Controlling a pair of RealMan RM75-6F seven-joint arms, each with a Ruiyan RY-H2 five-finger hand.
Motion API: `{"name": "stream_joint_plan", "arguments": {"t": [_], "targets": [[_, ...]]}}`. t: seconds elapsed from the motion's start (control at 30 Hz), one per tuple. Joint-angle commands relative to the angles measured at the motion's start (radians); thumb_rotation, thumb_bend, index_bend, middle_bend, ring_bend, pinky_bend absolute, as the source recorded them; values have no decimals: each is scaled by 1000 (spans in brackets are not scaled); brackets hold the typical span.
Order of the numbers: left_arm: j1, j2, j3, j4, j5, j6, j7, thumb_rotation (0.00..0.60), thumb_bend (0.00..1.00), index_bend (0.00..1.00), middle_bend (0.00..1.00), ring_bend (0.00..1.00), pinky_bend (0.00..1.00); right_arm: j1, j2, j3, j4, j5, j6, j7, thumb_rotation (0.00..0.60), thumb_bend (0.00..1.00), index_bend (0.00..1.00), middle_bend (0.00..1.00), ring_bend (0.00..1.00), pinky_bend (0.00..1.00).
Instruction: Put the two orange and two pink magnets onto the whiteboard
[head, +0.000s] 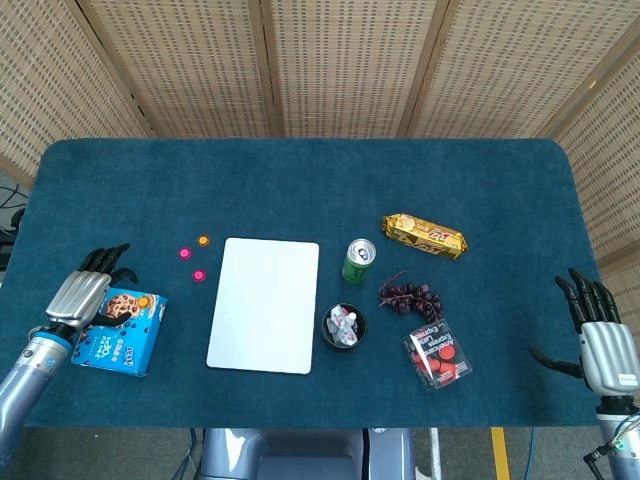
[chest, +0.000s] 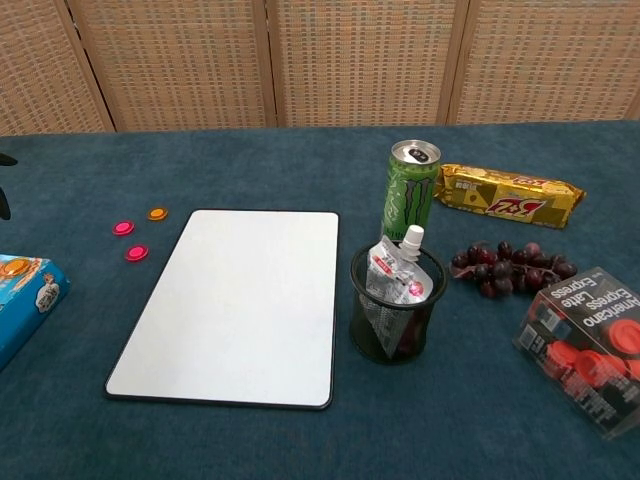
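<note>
My table (head: 300, 170): dark blue cloth top, rounded corners. Behind it, woven cane screen (head: 340, 60) in wood-framed panels. Grey floor (head: 560, 450) below near edge, yellow stripe (head: 497, 452). Even light.

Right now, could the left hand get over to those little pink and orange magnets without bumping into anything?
Probably yes. The left hand hovers open over the cookie box, and only bare blue table lies between it and the three magnets beside the whiteboard. Nothing stands in that path.
</note>
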Motion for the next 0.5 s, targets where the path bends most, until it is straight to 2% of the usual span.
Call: {"name": "stream_joint_plan", "arguments": {"t": [0.03,0.5], "targets": [[0,-9,3,18,-9,-7,-1,600,281,388,0,0,0,0,1,0,0,0,-1,0,600,131,0,0,0,0],[-34,-63,-4,63,-55,-80,15,600,313,395,0,0,0,0,1,1,-3,2,-1,1,600,131,0,0,0,0]]}}
